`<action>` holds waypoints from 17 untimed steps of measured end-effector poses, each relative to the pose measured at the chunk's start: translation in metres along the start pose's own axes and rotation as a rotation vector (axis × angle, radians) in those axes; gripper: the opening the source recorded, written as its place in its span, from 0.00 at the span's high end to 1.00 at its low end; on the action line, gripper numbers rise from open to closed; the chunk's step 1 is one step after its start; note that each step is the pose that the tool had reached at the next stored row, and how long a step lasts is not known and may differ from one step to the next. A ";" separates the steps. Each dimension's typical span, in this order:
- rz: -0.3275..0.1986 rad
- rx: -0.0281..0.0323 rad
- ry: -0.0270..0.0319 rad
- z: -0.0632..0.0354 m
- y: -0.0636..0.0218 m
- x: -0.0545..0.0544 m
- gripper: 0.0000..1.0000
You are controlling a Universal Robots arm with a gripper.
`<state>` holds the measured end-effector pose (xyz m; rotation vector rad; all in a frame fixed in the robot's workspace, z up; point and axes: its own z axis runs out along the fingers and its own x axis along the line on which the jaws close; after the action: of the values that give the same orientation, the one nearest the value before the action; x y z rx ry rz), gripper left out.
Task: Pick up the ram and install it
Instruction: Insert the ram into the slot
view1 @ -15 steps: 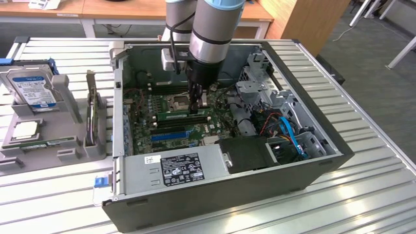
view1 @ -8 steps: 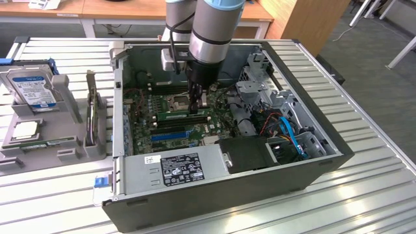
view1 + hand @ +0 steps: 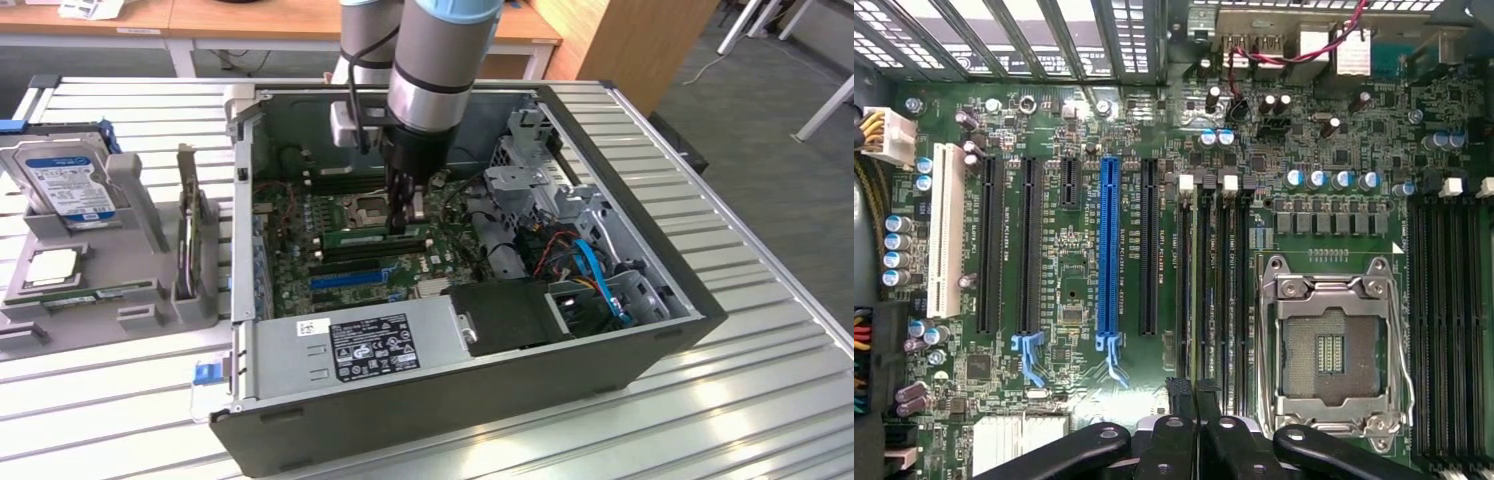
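The ram (image 3: 371, 238), a thin green stick, stands on edge in a black memory slot on the motherboard (image 3: 300, 215) inside the open computer case (image 3: 467, 400). My gripper (image 3: 411, 212) hangs straight down over the end of the ram nearer the exterior view's right, with its tips at the stick's top edge. In the wrist view the two dark fingertips (image 3: 1179, 400) are drawn together over the row of memory slots (image 3: 1212, 290), beside the empty processor socket (image 3: 1332, 345). I cannot tell whether the tips pinch the ram or only rest on it.
A blue expansion slot (image 3: 1109, 250) and black slots lie beside the memory slots. On the exterior view's left, a grey holder (image 3: 134, 300) carries a hard drive (image 3: 67, 185), a silver processor (image 3: 51, 265) and another green stick (image 3: 100, 295). The power supply (image 3: 360, 350) and cables (image 3: 587, 270) crowd the case.
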<state>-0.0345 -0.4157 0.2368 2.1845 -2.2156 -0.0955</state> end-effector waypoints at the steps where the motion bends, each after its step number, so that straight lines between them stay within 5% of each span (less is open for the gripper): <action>1: 0.000 -0.0001 0.0001 0.0006 0.0000 0.000 0.88; 17: 0.000 -0.0001 0.0003 0.0038 -0.0002 0.001 0.88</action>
<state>-0.0345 -0.4163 0.2329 2.1843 -2.2155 -0.0953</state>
